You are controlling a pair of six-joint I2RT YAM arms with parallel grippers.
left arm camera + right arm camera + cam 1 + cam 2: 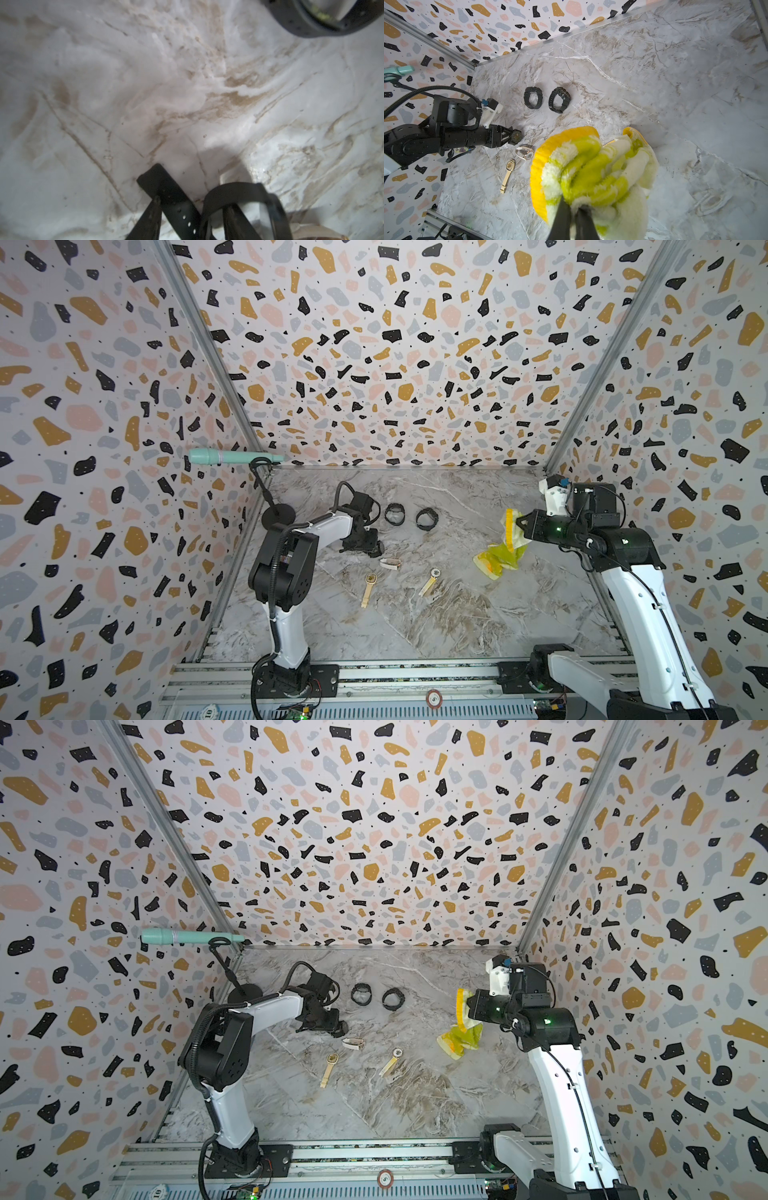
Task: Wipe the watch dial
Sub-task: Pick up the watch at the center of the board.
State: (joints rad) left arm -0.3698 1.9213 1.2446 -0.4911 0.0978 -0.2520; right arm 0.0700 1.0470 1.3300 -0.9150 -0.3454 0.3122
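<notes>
- Left hand (509, 137) sits low over the grey-veined marble tabletop (457, 614). Forearm reaches in toward the centre, wrist pitched down.
- Its fingers (150, 218) bracket the black round-dial wristwatch (516, 136) at the tips. Can't tell whether they are actually clamped on it or just around it.
- That watch is left of centre, just behind the white-and-rose-gold watch (390, 563).
- Dial faces out from the fingertips, toward the right arm's side, and is readable in the right wrist view.
- In the left wrist view one black perforated strap (172, 199) runs straight out between the fingers, and the second one curls into a loop.
- Right hand (574, 209) is pinched tight on the yellow, lime and white terry cloth (505, 547), held above the tabletop on the right. Forearm is roughly level, pointing inward, and the cloth hangs below it.
- Cloth and black watch are well apart.
- Two black buckled watch loops (395, 514) stand on edge side by side further back.
- A gold-strap watch (369, 587) and a gold-strap watch with pale dial (430, 580) lie flat nearer the front, straps pointing toward the base rail.
</notes>
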